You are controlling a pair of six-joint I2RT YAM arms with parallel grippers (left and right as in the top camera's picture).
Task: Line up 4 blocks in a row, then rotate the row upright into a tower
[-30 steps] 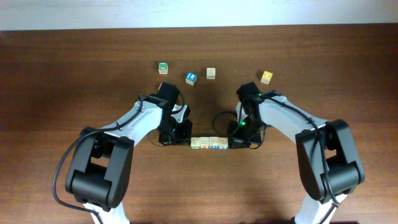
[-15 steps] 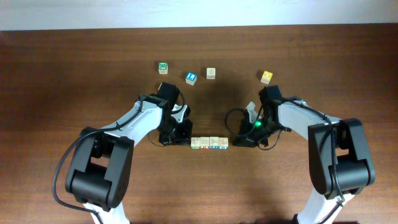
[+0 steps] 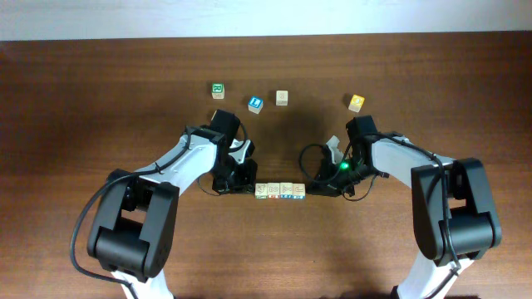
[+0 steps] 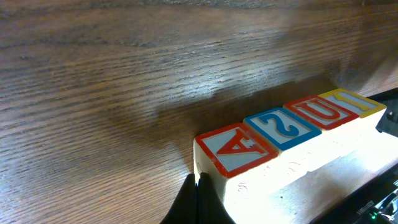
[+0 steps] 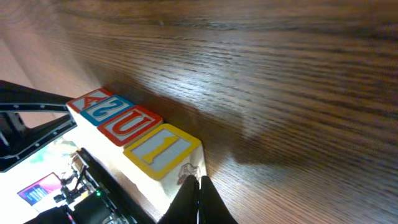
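Observation:
The four blocks (image 3: pixel 280 191) lie touching in one short row on the wood table. In the left wrist view their sides read a red A (image 4: pixel 239 149), a blue S (image 4: pixel 283 124), a red U (image 4: pixel 314 111) and a yellow I (image 4: pixel 351 101). My left gripper (image 3: pixel 249 188) is shut, its tips (image 4: pixel 199 186) pressed against the A block's end face. My right gripper (image 3: pixel 310 189) is also shut and empty, its tips (image 5: pixel 198 183) resting against the end face of the yellow I block (image 5: pixel 161 149).
Several loose cubes sit farther back: a green-faced one (image 3: pixel 218 90), a blue-faced one (image 3: pixel 255 104), a pale one (image 3: pixel 282 98) and a yellow-faced one (image 3: pixel 357 103). The table's far edge (image 3: pixel 266 36) runs along the top of the view.
My right wrist has swung out to the right, while its tips stay by the row's right end. The left arm and the row have not visibly moved.

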